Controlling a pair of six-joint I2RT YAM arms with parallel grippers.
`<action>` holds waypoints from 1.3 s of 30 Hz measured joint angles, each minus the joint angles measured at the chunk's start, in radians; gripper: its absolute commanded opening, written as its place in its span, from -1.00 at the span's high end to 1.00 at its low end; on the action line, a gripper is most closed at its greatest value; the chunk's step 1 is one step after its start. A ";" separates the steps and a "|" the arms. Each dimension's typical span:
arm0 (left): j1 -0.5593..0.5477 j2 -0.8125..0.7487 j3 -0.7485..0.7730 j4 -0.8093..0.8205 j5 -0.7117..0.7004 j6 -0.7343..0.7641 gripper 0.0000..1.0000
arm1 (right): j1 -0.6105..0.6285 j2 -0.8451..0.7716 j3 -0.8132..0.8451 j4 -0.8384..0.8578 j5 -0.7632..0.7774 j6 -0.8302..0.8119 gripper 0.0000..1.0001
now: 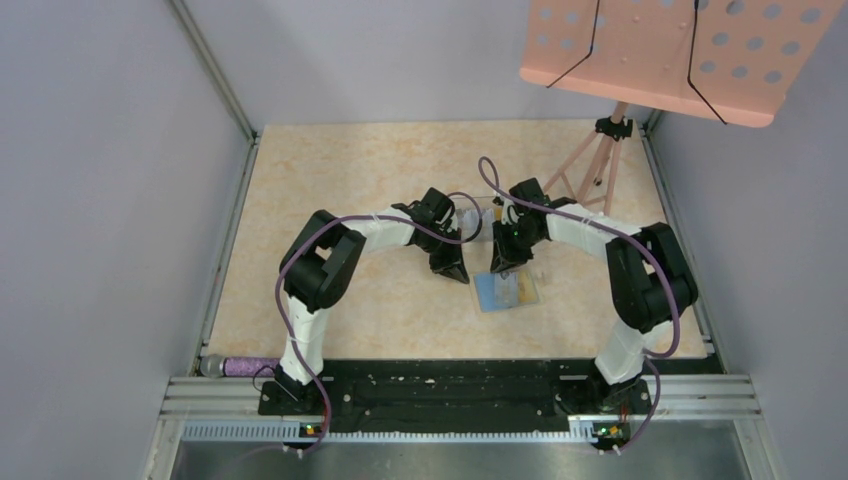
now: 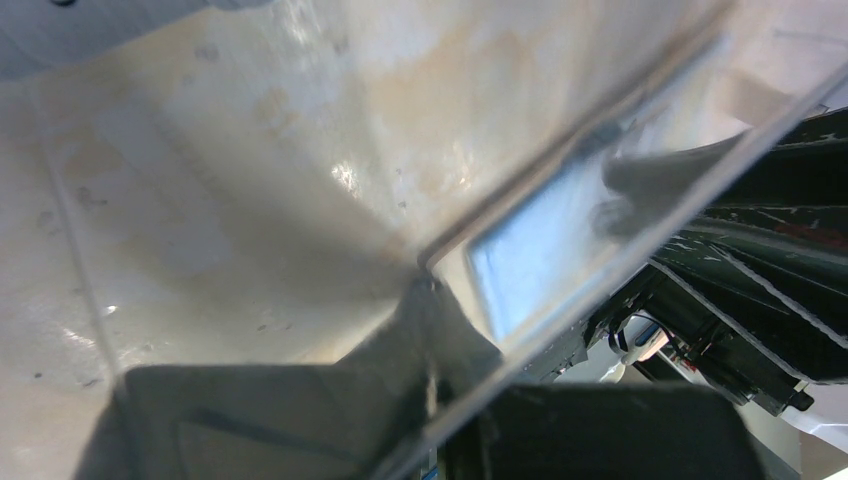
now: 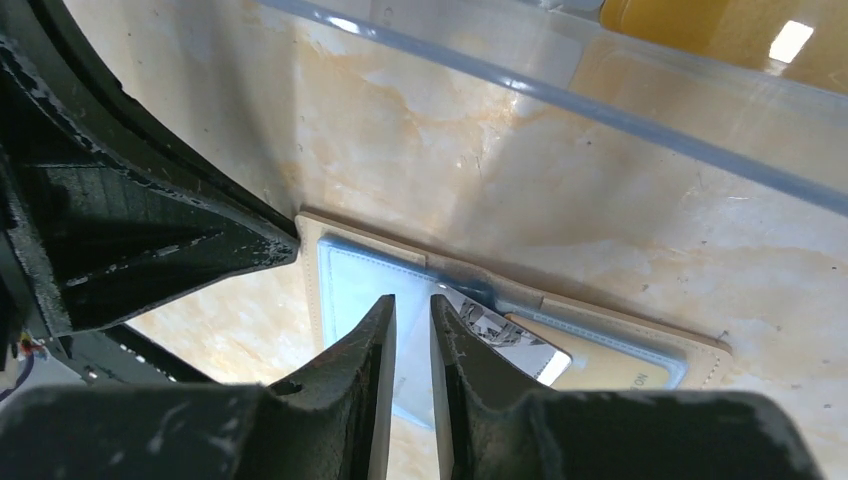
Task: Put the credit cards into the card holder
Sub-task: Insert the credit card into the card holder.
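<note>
The pale marbled tabletop (image 1: 340, 180) is filling the enclosure, with a pink perforated music stand (image 1: 660, 50) standing over its far right corner. The left arm (image 1: 320, 265) and right arm (image 1: 650, 275) are both bending inward so that their wrists are meeting near the middle.

A clear plastic container (image 3: 560, 100) is sitting just beyond the wrists, and something yellow-orange (image 3: 690, 25) is showing through its wall; whether that is a card cannot be told.

The card holder (image 3: 350, 275) is lying opened flat on the tabletop just in front of the right wrist, tan edge outward and blue-grey lining facing up.

The left tool (image 1: 455, 272) is pointing down just left of the card holder and is clenched. In its wrist view a clear plastic edge is running right past its fingertips, but whether it is pinching that edge cannot be told.

The right tool (image 3: 412, 310) is hanging directly over the lining, released, its jaws standing a narrow gap apart with nothing between them.

A silvery-grey credit card (image 3: 510, 340) is lying on the open card holder beside the right tool's fingertip, one end tucked under the lining's edge.
</note>
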 measured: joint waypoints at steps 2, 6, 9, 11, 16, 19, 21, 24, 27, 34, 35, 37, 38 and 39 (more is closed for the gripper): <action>0.000 0.000 0.000 0.000 0.000 0.000 1.00 | 0.000 0.000 -0.007 -0.002 -0.002 0.000 0.62; 0.000 0.000 0.000 0.000 0.000 0.000 1.00 | 0.000 0.002 -0.013 -0.006 -0.007 0.000 0.63; -0.001 0.000 0.000 0.000 0.000 0.000 1.00 | 0.001 0.003 -0.013 -0.006 -0.010 0.000 0.59; -0.001 0.000 0.000 0.000 0.000 0.000 1.00 | 0.001 0.003 -0.013 -0.006 -0.010 0.000 0.54; -0.002 0.000 0.000 0.000 0.000 0.000 1.00 | 0.001 0.003 -0.013 -0.006 -0.003 0.001 0.43; -0.002 0.000 0.000 0.000 0.000 0.000 1.00 | 0.001 0.002 -0.012 -0.006 0.008 0.002 0.41; -0.002 0.000 0.000 0.000 0.000 0.000 1.00 | 0.001 0.002 -0.010 -0.006 0.014 0.003 0.41; -0.002 0.000 0.000 0.000 0.000 0.000 1.00 | 0.001 0.002 -0.010 -0.006 0.022 0.004 0.40; -0.002 0.000 0.000 0.000 0.000 0.000 1.00 | 0.001 0.002 -0.010 -0.006 0.028 0.008 0.38; -0.002 0.000 0.000 0.000 0.000 0.002 1.00 | 0.001 0.002 -0.007 -0.005 0.042 0.012 0.35; -0.002 0.000 0.000 0.000 0.000 0.003 1.00 | 0.001 0.002 -0.005 -0.003 0.044 0.012 0.35; -0.002 0.000 0.000 0.000 0.000 0.003 1.00 | 0.001 0.002 -0.004 0.002 0.045 0.011 0.35; -0.002 0.000 0.000 0.000 0.000 0.003 1.00 | 0.001 0.002 -0.003 0.003 0.045 0.011 0.35; -0.002 0.000 0.000 0.000 0.000 0.003 1.00 | 0.001 0.002 -0.003 0.003 0.045 0.011 0.35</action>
